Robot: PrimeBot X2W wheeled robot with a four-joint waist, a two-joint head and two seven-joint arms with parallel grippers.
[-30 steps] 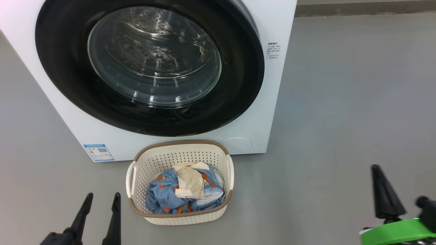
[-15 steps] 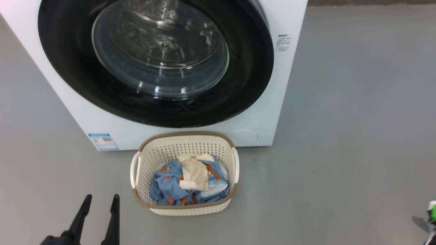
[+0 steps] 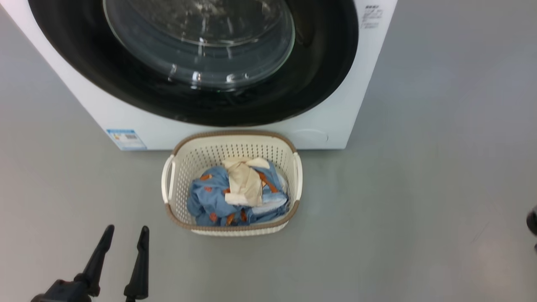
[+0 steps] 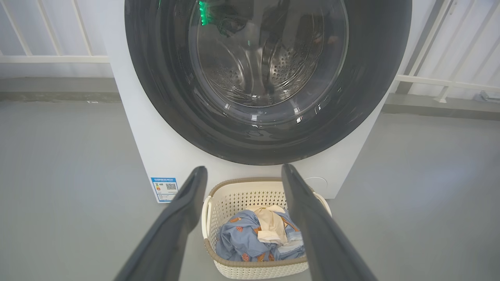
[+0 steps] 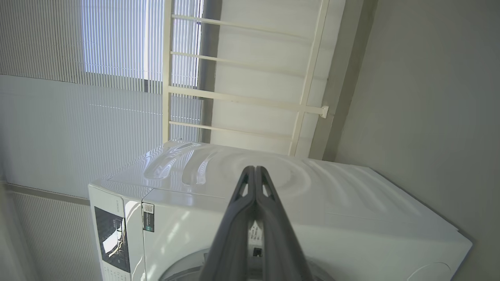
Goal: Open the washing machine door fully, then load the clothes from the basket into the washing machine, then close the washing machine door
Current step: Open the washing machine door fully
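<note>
Grey floor [image 3: 419, 167], one washing machine [image 3: 356, 84], one basket [image 3: 235, 135]; left fingers [image 3: 138, 268] apart, right fingers [image 5: 238, 234] together.

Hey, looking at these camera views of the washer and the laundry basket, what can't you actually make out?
- Head view: the washing machine door has its upper part cut off by the top edge.
- Head view: the blue label has print too small to read.
- Head view: the lower layers of the clothes are hidden by the cream piece and the basket walls.
- Right wrist view: the shut right gripper covers the door's top rim.
</note>
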